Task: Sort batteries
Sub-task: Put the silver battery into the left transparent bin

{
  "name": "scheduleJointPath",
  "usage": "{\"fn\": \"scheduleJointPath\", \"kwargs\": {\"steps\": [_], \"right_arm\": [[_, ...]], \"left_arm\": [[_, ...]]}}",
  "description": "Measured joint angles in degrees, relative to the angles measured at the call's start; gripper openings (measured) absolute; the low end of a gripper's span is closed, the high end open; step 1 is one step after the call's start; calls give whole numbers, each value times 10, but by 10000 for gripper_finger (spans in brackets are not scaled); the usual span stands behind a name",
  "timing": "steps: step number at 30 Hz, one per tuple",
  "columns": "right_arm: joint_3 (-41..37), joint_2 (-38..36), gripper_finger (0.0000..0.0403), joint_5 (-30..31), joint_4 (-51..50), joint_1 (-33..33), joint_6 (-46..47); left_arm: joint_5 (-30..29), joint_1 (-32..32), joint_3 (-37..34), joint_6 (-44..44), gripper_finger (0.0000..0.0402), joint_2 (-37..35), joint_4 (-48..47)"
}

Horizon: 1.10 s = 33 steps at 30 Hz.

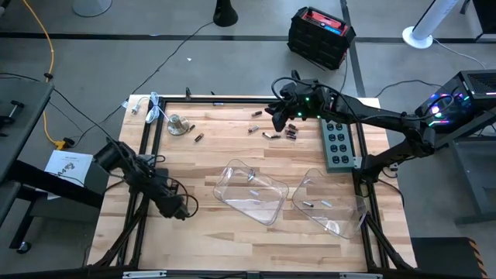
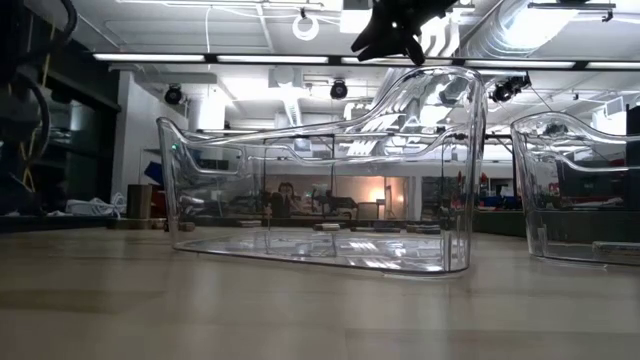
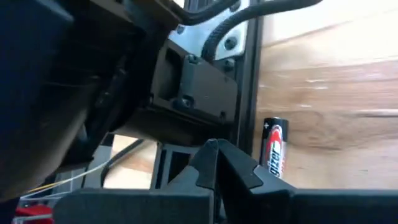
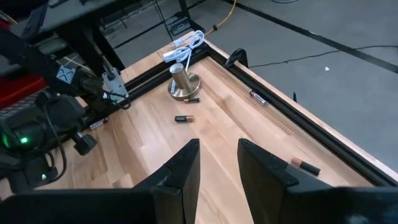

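Two clear rectangular plastic trays sit side by side on the near half of the pale wooden worktop. The left clear tray holds two or three small batteries; the right clear tray holds two. More small cylindrical batteries lie loose near the far edge, just beside a grey power strip with dark sockets. A short metal cylinder on a round base stands near the far left corner. The right pincer hovers above the loose cells, fingers spread and empty. The left pincer rests by the left black frame rail, its fingers pressed together, a red-and-black battery just beside them. Bare wood lies open between rail and trays.
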Motion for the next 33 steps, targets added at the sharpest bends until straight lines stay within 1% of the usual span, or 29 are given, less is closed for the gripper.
{"fn": "scheduleJointPath", "kwargs": {"steps": [5, 11, 13, 18, 21, 23, 26, 30, 33], "right_arm": [[0, 0, 100, 0, 3, 0, 12], [0, 0, 100, 0, 4, 0, 16], [0, 0, 100, 0, 4, 0, 18], [0, 0, 100, 0, 4, 0, 27], [0, 0, 100, 0, 3, 0, 27], [0, 0, 100, 0, 3, 0, 27], [0, 0, 100, 0, 2, 0, 27], [0, 0, 100, 2, 2, 0, 26], [0, 0, 100, 2, 2, 0, 24]], "left_arm": [[0, 0, 4, -2, 0, 36, 18], [1, -1, 5, -9, 0, 54, 14], [0, -1, 6, -17, 0, 51, 20], [-13, -2, -8, -43, 0, 36, 100], [-16, 0, -5, -42, 0, 33, 92], [-23, 3, 3, -29, 0, 19, 93], [-49, 9, 27, -3, 0, -14, 109], [-84, 9, 67, -1, 0, -51, 107], [-130, 9, 109, 32, 0, -83, 105]]}}
